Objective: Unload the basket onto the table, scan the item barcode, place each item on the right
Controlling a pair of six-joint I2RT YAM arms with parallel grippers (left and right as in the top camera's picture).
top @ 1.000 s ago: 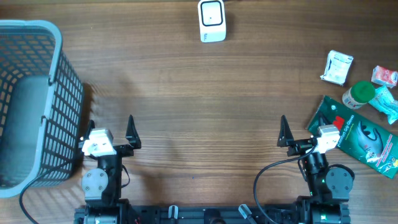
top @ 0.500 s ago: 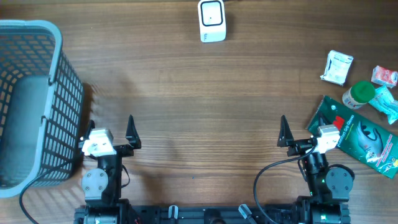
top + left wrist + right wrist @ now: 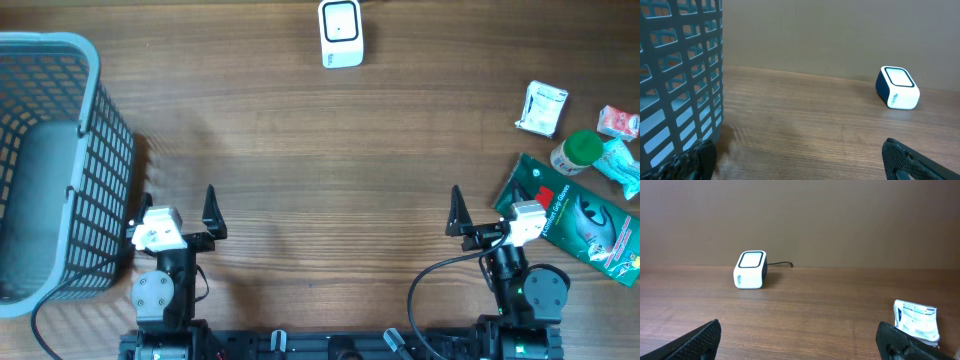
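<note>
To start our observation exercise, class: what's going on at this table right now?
Nothing is being handled yet. Both arms sit at the near edge, the left tool and right tool open and empty. The white box-shaped barcode scanner stands at the far edge. A grey plastic mesh basket is beside the left arm. A flat green foil packet lies with other small items by the right arm, untouched.

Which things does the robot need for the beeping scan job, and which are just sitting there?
For the job: scanner, green pouch, white packet, green-topped bottle, red-and-white wrapper, teal wrapper.
Just lying about: grey basket, probably.
</note>
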